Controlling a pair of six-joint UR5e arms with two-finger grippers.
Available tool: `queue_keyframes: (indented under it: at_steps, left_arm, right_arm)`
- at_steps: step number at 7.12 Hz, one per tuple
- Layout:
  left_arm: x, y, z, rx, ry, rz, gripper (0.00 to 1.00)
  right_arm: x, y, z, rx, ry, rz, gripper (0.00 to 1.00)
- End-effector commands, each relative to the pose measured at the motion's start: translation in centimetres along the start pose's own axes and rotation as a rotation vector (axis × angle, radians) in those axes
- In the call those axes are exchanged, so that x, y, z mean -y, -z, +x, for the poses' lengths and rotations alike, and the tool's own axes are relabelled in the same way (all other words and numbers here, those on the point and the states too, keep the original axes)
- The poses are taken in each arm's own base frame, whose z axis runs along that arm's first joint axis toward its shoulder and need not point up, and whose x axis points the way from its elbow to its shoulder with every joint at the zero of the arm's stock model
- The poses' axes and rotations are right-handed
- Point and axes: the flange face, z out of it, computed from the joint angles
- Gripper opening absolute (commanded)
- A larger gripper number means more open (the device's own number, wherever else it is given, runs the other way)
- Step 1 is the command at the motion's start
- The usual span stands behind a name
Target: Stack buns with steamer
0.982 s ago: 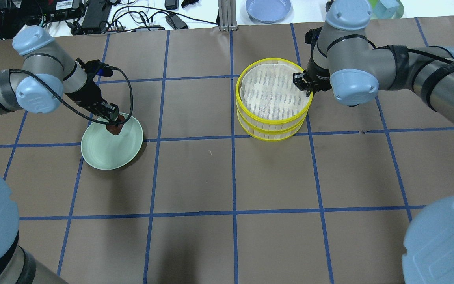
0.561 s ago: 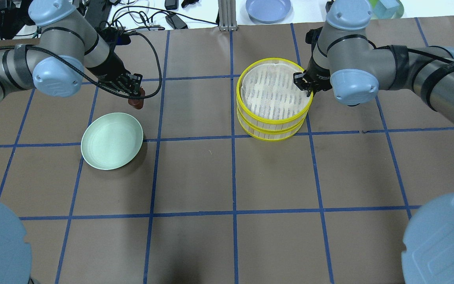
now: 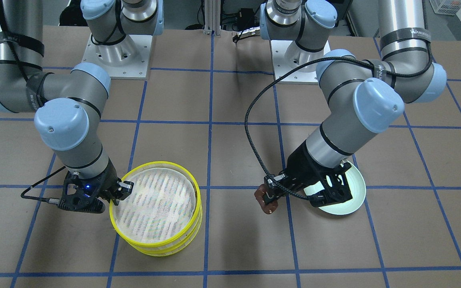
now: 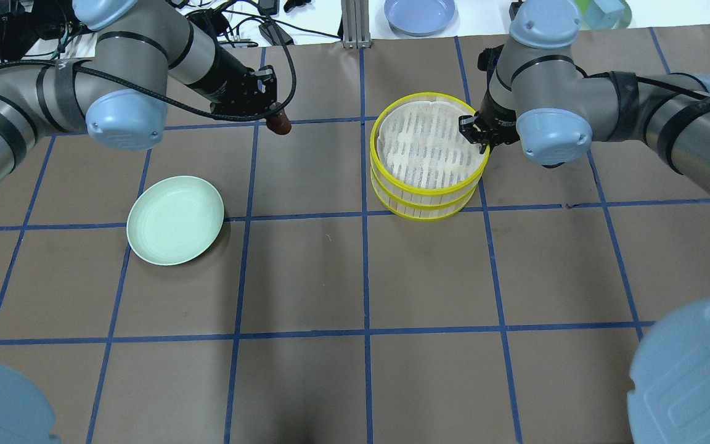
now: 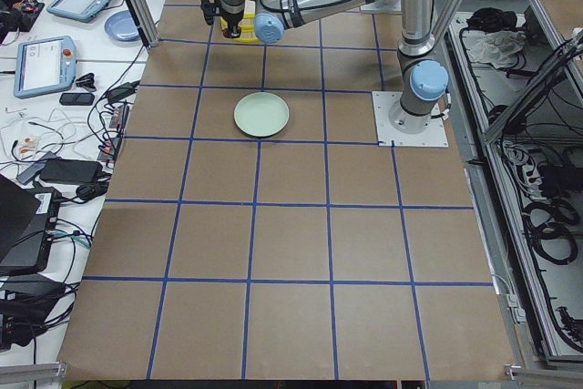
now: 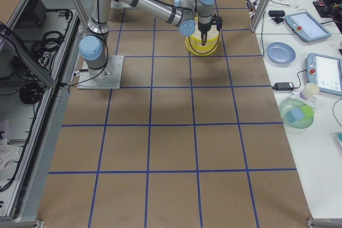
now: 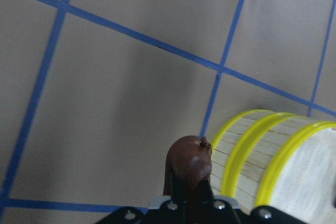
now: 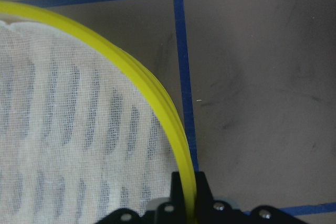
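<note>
The steamer [image 4: 386, 192] stands as two stacked tiers with yellow rims; its top mesh floor is bare. It also shows in the front view [image 3: 115, 218]. My right gripper [image 4: 471, 133] is shut on the top tier's rim at its right side, as the right wrist view shows with the rim [image 8: 152, 86] between the fingers. My left gripper [image 4: 275, 119] is shut on the dark reddish-brown bun [image 4: 280, 126] and holds it in the air left of the steamer. The left wrist view shows the bun [image 7: 189, 165] near the steamer's side [image 7: 257, 153]. The pale cream bun is not in view.
An empty mint-green plate [image 4: 175, 220] lies on the table's left half, behind my left arm in the front view [image 3: 357, 185]. A blue plate [image 4: 420, 13] and cables sit on the white bench beyond the far edge.
My left gripper lifted the brown bun off the green plate and carried it up and to the right, toward the steamer. The right gripper stayed on the rim.
</note>
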Motion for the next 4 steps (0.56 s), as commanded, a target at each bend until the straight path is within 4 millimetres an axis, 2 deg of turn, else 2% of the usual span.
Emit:
queue_keyframes:
  at_steps: [1, 3, 4]
  left_arm:
    - [-4.0, -2.5, 5.8, -0.120, 0.137, -0.033, 0.00]
    - [-6.2, -5.2, 8.4, -0.186, 0.186, -0.036, 0.00]
    - [-7.5, -7.0, 9.5, -0.191, 0.189, -0.057, 0.00]
  right_arm:
    - [0.2, -0.2, 0.0, 0.002, 0.002, 0.004, 0.23]
    - [0.2, -0.2, 0.0, 0.000, 0.002, 0.001, 0.27]
    - [0.2, -0.1, 0.0, 0.002, 0.002, 0.006, 0.42]
